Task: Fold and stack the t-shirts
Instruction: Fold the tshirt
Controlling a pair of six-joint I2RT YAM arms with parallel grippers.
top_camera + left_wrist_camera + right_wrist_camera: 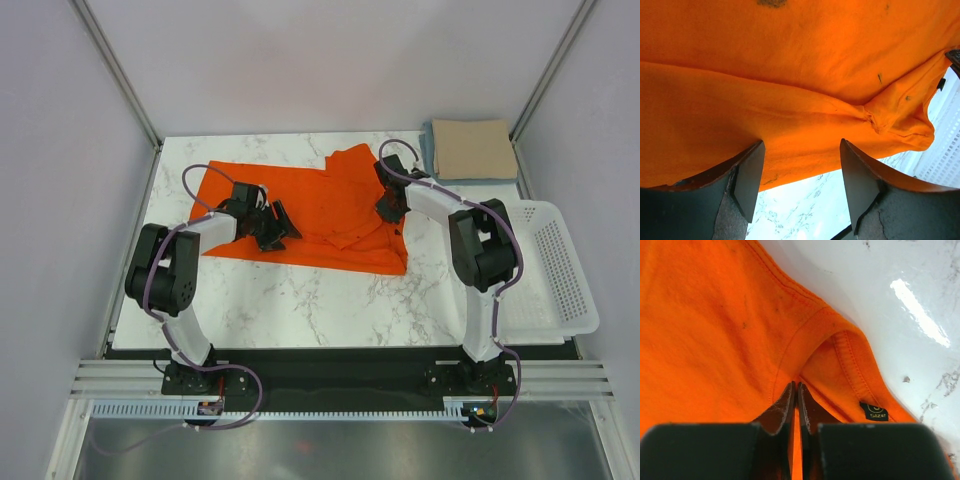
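LEFT TO RIGHT: The left claw (pixel 268 228) hangs with its jaws wide apart, holding nothing, just above the near-left part of the orange t-shirt (pixel 330 200). The shirt lies spread and rumpled across the middle of the marble worktop (pixel 300 300), and a long crease (pixel 790 95) runs through the cloth just beyond the claw's fingers. At centre-right, the right claw (pixel 388 208) is pinched almost flat on a thin fold of the same shirt, beside the collar (pixel 850 352) and the black size label (pixel 873 411).

The step in hand looks like the first fold of the orange shirt, seemingly the last garment to do. A tan-beige t-shirt (pixel 472 148) sits folded on a light blue t-shirt (pixel 429 150) at the far right corner. To fold well, the left claw would need to take an edge with both layers caught, so the two arms can lift and lay the cloth over evenly. A one-layer pinch risks a dragged, lopsided fold. The shirt's right side is bunched over itself and would want smoothing.

At far right, a white perforated basket (pixel 560 300) lies along the worktop's edge, close to the right arm's elbow. The folded stack is near the shirt's far corner, so a wide swing could disturb either.
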